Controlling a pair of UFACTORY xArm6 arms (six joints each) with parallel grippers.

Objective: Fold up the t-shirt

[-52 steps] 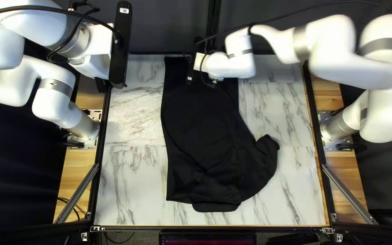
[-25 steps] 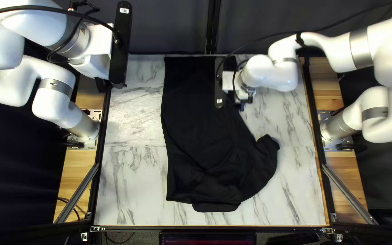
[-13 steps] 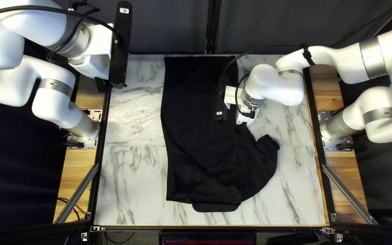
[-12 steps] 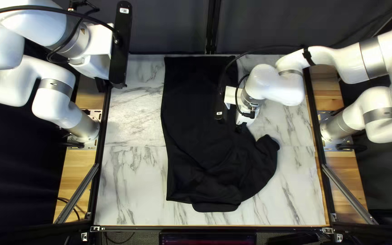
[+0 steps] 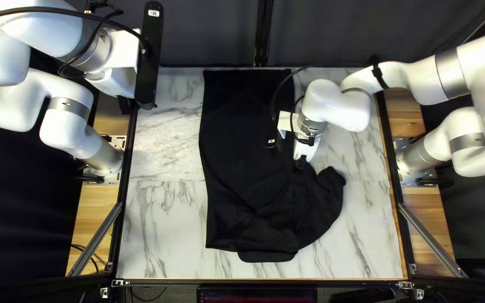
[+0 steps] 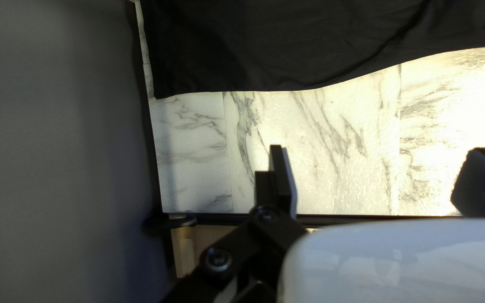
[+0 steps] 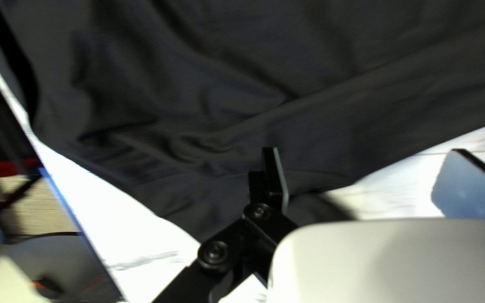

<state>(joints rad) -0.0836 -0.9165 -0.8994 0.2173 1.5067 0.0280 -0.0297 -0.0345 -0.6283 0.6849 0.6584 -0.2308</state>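
The black t-shirt [image 5: 242, 174] lies along the table, with its wrinkled near part bulging to the right in the top left view. My right gripper [image 5: 301, 163] is over the shirt's right edge, just beyond the bulge. In the right wrist view my right gripper [image 7: 373, 180] is open above the shirt [image 7: 225, 84], one finger over cloth, the other over marble. My left gripper [image 5: 126, 105] hangs by the table's left edge. Seen from its wrist, the left gripper [image 6: 381, 178] is open over bare marble, with the shirt [image 6: 310, 50] ahead of it.
Marble tabletop [image 5: 164, 224] shows on both sides of the shirt. Dark rails [image 5: 120, 207] run along the table's sides. A dark curtain [image 5: 209, 33] hangs behind the far edge, and a screen [image 5: 256, 294] stands beyond the near edge.
From the table's far end, my right arm has come to the shirt's right edge and nearer the front, shifting only slightly over the last half second. The left arm and shirt look unmoved.
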